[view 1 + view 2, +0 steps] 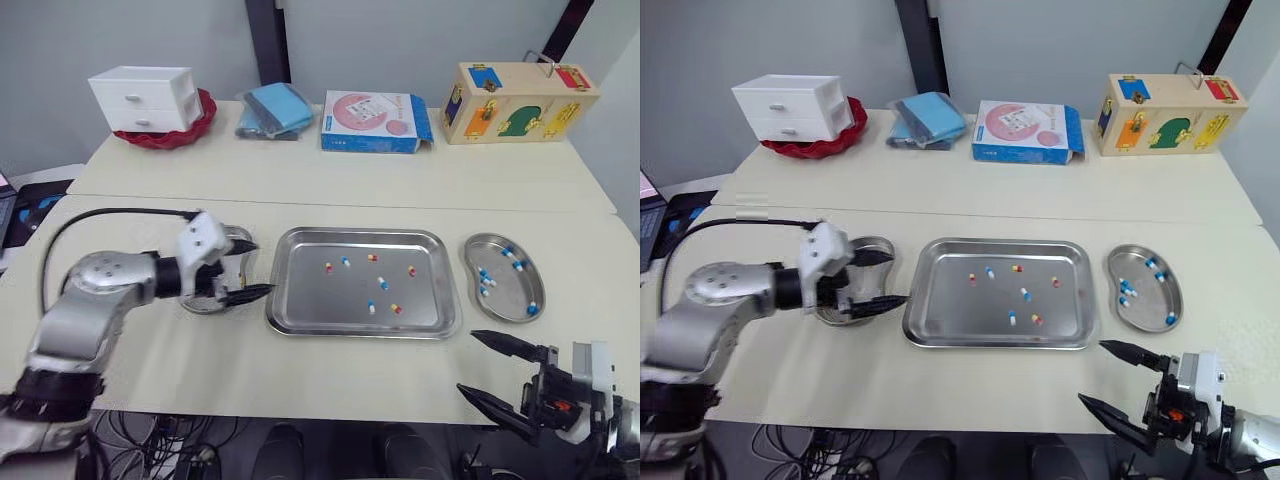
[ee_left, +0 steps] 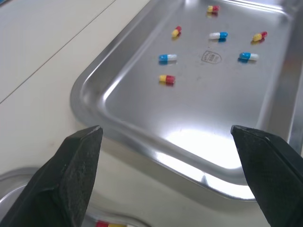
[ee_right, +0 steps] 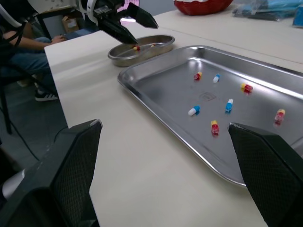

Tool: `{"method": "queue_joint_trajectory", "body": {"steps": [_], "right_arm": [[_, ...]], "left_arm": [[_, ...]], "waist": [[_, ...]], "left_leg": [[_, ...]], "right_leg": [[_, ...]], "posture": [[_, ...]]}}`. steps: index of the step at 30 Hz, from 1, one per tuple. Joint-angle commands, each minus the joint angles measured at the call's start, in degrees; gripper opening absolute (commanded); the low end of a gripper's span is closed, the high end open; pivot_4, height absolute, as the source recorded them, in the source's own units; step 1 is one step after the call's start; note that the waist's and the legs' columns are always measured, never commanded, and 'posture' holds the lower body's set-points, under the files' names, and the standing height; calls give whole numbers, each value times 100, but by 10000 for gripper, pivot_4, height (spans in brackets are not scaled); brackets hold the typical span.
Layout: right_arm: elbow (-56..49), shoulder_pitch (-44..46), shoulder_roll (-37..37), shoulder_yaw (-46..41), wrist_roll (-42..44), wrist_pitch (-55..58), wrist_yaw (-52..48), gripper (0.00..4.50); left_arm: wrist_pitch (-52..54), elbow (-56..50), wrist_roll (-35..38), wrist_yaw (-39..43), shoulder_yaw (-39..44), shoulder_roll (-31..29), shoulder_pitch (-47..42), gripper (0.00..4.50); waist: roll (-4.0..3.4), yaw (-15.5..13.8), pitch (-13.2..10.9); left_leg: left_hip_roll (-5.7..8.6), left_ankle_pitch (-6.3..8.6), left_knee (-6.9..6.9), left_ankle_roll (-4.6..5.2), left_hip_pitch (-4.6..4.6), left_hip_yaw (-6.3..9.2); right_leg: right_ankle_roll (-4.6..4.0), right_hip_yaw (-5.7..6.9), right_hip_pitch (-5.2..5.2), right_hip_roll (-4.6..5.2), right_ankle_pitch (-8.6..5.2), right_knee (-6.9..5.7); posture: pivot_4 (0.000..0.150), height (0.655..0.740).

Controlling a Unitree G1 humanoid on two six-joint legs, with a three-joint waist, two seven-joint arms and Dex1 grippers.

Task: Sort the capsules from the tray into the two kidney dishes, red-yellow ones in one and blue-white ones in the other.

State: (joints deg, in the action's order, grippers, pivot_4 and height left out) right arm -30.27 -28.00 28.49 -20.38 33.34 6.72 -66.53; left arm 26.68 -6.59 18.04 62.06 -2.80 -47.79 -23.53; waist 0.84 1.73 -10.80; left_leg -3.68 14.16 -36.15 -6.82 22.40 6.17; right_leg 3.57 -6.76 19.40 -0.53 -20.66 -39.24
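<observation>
Beside spread left claw [image 1: 262, 267]: tray [image 1: 300, 292] holding capsules [image 1: 383, 284].

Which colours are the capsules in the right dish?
Blue-white capsules; clearest in left eye view.

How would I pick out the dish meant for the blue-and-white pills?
Find the big central steel tray. Just off its right end sits a bean-shaped dish. Unlike the other dish, left of the tray, it holds only blue-white capsules.

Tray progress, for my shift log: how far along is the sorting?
Done: blue-white capsules sit in the right dish, red-yellow capsules in the left dish. In hand: nothing; the left gripper and right gripper are open. Left: seven capsules in the tray.
</observation>
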Motion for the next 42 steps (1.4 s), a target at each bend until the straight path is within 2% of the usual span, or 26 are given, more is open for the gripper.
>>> {"method": "queue_joint_trajectory", "body": {"steps": [1,5,16,28,39,42], "right_arm": [[107,-55,-209,45,-54,-543,100,45000],[201,-152,-391,189,-93,-831,206,45000],[173,-328,-413,433,-194,-1076,575,45000],[-4,-629,-404,558,-245,-1236,912,45000],[-37,-651,-303,582,-218,-1227,1018,45000],[-37,-630,-274,596,-209,-1217,1038,45000]], "left_arm": [[-159,211,-269,72,-440,215,-397,44721],[-606,911,-670,-26,-902,751,-829,44721],[-1684,3052,-1414,-34,-1361,1772,-1792,44721],[-2197,4050,-1781,135,-1420,2171,-2155,44721],[-2181,4079,-1943,88,-1368,2080,-2111,10173],[-2174,4061,-1952,85,-1354,2052,-2081,10173]], "waist": [[-1,1,0],[-2,0,1],[-4,6,2],[-5,8,3],[-7,7,5],[-7,8,5]], "left_leg": [[1,0,0,0,0,0],[0,0,1,0,-3,2],[3,-1,-14,0,-6,2],[4,-1,-16,0,-7,3],[4,-1,-22,0,-14,4],[4,-1,-24,0,-15,3]], "right_leg": [[0,1,-1,0,0,0],[0,2,0,-1,0,-8],[0,-1,0,-3,0,-27],[0,-1,0,-3,-1,-33],[0,-2,-6,-3,-1,-42],[0,-3,-6,-3,-1,-44]], "posture": [[1500,7400],[1500,7400],[1500,7400],[1500,7400],[1500,7400],[1500,7400]]}}
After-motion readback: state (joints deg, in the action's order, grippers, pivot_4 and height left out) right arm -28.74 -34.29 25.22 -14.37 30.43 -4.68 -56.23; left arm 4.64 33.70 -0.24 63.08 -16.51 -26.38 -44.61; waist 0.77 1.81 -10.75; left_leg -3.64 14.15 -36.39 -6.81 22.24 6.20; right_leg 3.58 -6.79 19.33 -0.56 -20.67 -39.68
